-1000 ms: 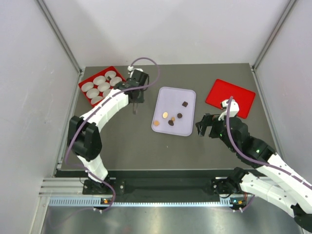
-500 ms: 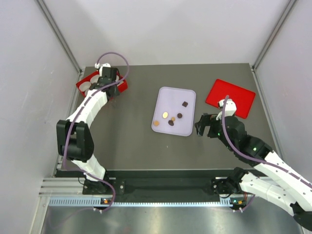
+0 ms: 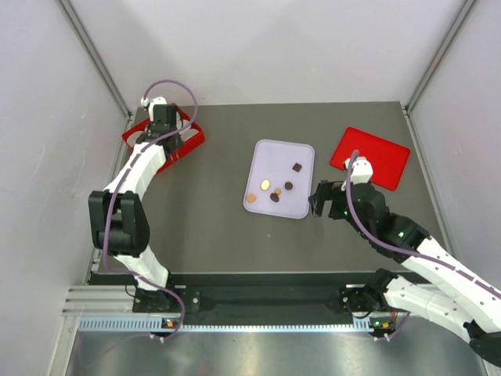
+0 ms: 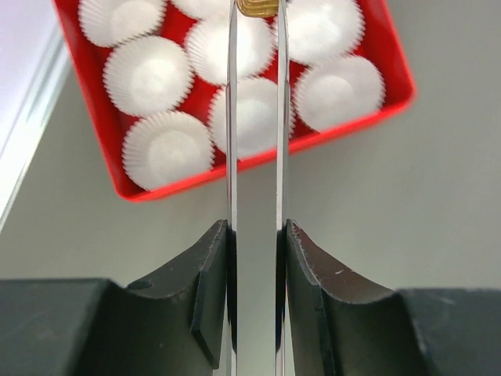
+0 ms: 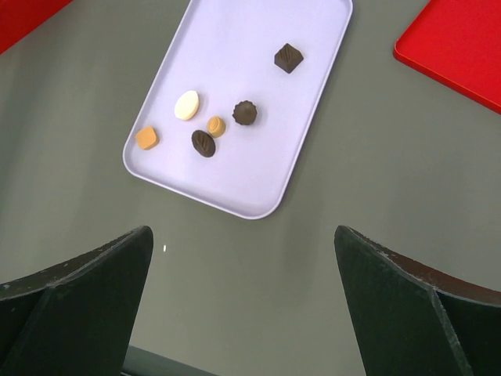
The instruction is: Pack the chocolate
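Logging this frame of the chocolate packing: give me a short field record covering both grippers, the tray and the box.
left gripper: shut on a caramel chocolate, held above the red box
red box: filled with white paper cups; no chocolate visible in them
right gripper: open, holding nothing, hovering just off the lavender tray
lavender tray: six chocolates lying loose on it
red lid: lying flat, to the right of the tray
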